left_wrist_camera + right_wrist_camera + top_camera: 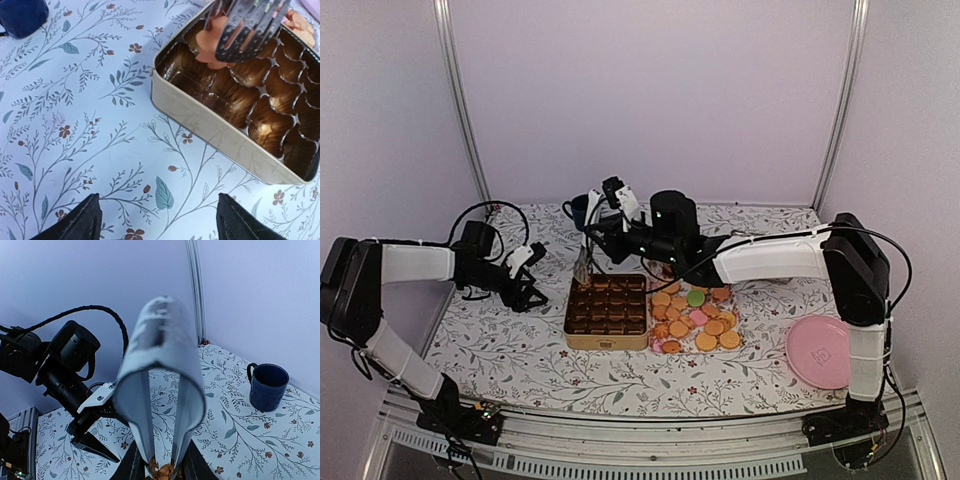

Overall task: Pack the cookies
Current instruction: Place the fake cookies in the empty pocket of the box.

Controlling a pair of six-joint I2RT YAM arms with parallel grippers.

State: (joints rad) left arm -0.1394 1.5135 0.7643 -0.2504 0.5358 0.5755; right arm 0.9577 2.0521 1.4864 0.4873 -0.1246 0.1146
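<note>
Left gripper [162,220] sits nearest the lens at the bottom of its wrist view. Its two dark fingers [82,222] are spread wide, with only the floral tablecloth [75,125] between them. At the upper right of that frame lies a gold tin [220,135] with a brown compartment liner. Over its upper-left compartment, perforated metal tongs [250,22] pinch one orange cookie [207,42]. It is round, so it has no long axis, and its face looks tilted toward the camera. In the top view the tongs run almost straight down the frame, hinge end up and tips at the tin. The right gripper [162,460] is clamped around the tongs' arms. The other cookies [695,315] lie flat in a patch just right of the tin, at centre frame. A blue mug [577,211] stands above the tin, and a pink plate [818,352] lies at lower right.
</note>
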